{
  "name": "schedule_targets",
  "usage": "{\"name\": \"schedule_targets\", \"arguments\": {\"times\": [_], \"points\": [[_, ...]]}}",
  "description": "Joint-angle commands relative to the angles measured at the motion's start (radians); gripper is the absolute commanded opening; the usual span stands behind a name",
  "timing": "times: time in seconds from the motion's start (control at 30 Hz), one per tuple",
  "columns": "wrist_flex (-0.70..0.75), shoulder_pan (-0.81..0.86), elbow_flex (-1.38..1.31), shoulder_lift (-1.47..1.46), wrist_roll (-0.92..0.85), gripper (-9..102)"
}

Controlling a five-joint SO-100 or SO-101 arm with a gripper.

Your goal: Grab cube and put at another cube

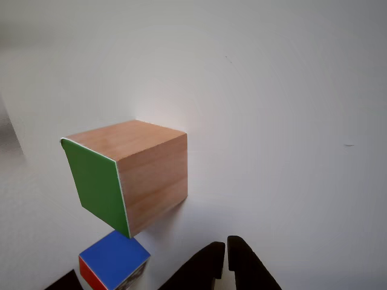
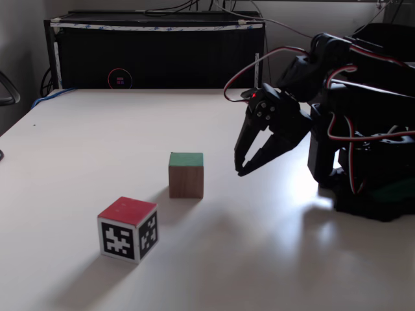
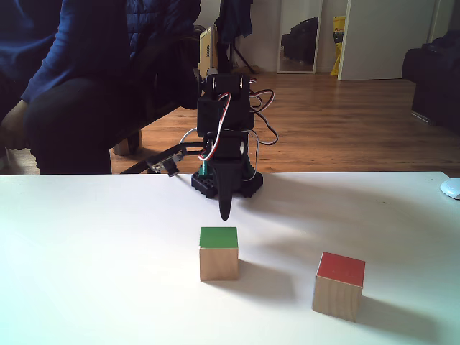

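Observation:
The cube (image 2: pixel 186 175) is light-brown wood with its green face up; it stands mid-table, also in another fixed view (image 3: pixel 218 253) and the other view (image 1: pixel 130 178). The smaller cube (image 2: pixel 128 228) has a red top and black-and-white patterned sides. It sits nearer the front left, apart from the wooden one, and shows blue and red in the other view (image 1: pixel 113 261) and red-topped (image 3: pixel 339 285) in a fixed view. My gripper (image 2: pixel 239 172) hangs just right of the wooden cube without touching it, tips together and empty. Its black fingers (image 1: pixel 208 263) enter from the bottom.
The arm's base (image 2: pixel 373 188) stands at the table's right. A black cabinet (image 2: pixel 155 55) with cables lines the far edge. A seated person (image 3: pixel 86 79) is behind the table, and a white object (image 3: pixel 451 188) lies at its right edge.

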Motion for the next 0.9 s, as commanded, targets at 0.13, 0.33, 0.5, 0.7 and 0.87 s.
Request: {"name": "schedule_targets", "arguments": {"times": [0.13,0.33,0.5,0.7,0.87], "points": [[-0.008,-0.011,-0.006,0.005,0.002,0],[-0.008,-0.011,-0.006,0.005,0.002,0],[-0.017,-0.011,-0.006,0.005,0.002,0],[0.009,0.006,-0.083,0.005,0.012,9],[0.003,-0.031,-0.126,0.005,0.040,17]]}}
